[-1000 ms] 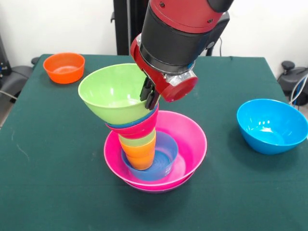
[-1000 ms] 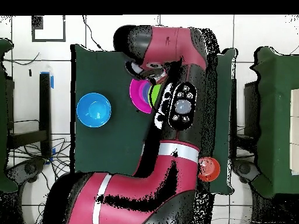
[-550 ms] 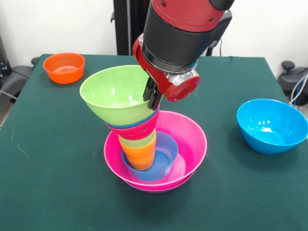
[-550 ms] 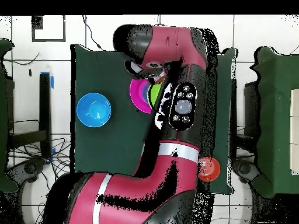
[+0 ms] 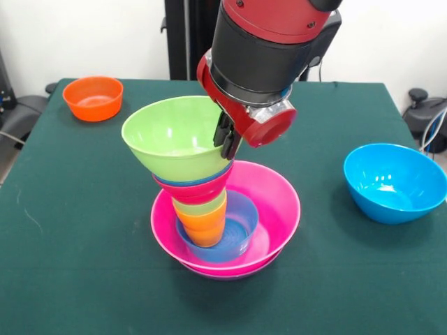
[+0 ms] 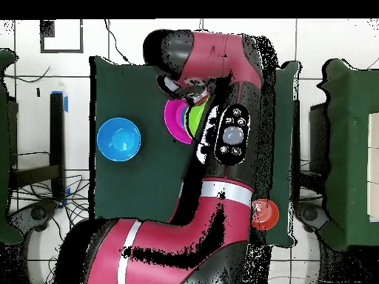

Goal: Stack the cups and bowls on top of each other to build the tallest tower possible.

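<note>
The tower stands in a wide pink bowl (image 5: 279, 202) (image 6: 176, 118) at the table's middle. Inside it a small light-blue bowl (image 5: 241, 225) holds the orange cup (image 5: 204, 229). The light green cup (image 5: 202, 205) sits in that, then a red bowl (image 5: 204, 190) with a dark-blue rim (image 5: 183, 182) just above it. On top rests the lime green bowl (image 5: 174, 136) (image 6: 195, 118), tilted toward the left. My gripper (image 5: 227, 139) is shut on its right rim. A sliver of purple shows under the pink bowl.
A large sky-blue bowl (image 5: 393, 181) (image 6: 118, 139) sits alone at the right of the front view. A small orange bowl (image 5: 93, 98) (image 6: 263, 214) stands near the far left corner. The arm hides much of the tower from overhead.
My gripper has moved a little to the right in the front view, carrying the lime green bowl's rim with it. The bowl now leans less.
</note>
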Controlling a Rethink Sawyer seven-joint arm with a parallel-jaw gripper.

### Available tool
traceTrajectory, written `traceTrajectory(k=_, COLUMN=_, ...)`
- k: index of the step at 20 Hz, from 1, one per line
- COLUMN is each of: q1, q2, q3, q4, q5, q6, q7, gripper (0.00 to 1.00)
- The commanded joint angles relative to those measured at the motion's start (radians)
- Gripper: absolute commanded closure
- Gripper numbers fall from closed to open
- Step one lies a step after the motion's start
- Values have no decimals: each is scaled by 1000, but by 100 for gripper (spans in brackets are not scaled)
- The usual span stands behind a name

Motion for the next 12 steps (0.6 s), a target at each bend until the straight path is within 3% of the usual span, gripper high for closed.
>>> traceTrajectory(k=1, q1=1, q2=-32, q3=70, q4=100, q5=24, q6=-25, q7=2, gripper=100)
traceTrajectory(k=12, q1=-3, q2=-35, q3=69, q4=113, q5=30, q6=-55, q7=-17, gripper=100)
